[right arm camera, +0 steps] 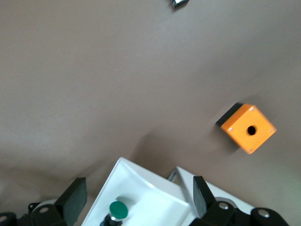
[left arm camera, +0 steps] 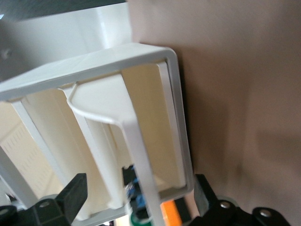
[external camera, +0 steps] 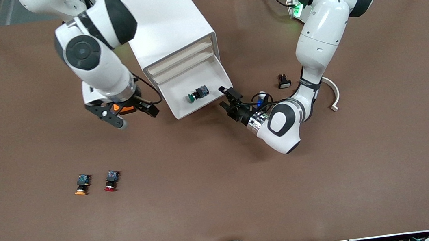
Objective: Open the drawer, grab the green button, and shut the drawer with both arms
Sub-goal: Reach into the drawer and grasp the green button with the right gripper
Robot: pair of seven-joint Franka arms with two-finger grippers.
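The drawer (external camera: 180,102) stands pulled out of the white cabinet (external camera: 166,24), the lowest of the stack. The green-capped button (external camera: 197,94) lies on its side in the tray. My left gripper (external camera: 229,100) is open at the drawer's front corner toward the left arm's end. In the left wrist view the drawer's front rim (left arm camera: 141,155) runs between the spread fingers (left arm camera: 75,193), with the button (left arm camera: 134,190) partly hidden by the rim. My right gripper (external camera: 132,114) is open, high over the small orange box (external camera: 126,109) beside the drawer. The right wrist view shows the button (right arm camera: 117,209) in the drawer (right arm camera: 146,190).
An orange-capped button (external camera: 81,184) and a red-capped button (external camera: 110,181) lie nearer the front camera, toward the right arm's end. A white-capped button (external camera: 284,81) and a curved white piece (external camera: 334,95) lie by the left arm. The orange box (right arm camera: 248,128) has a hole.
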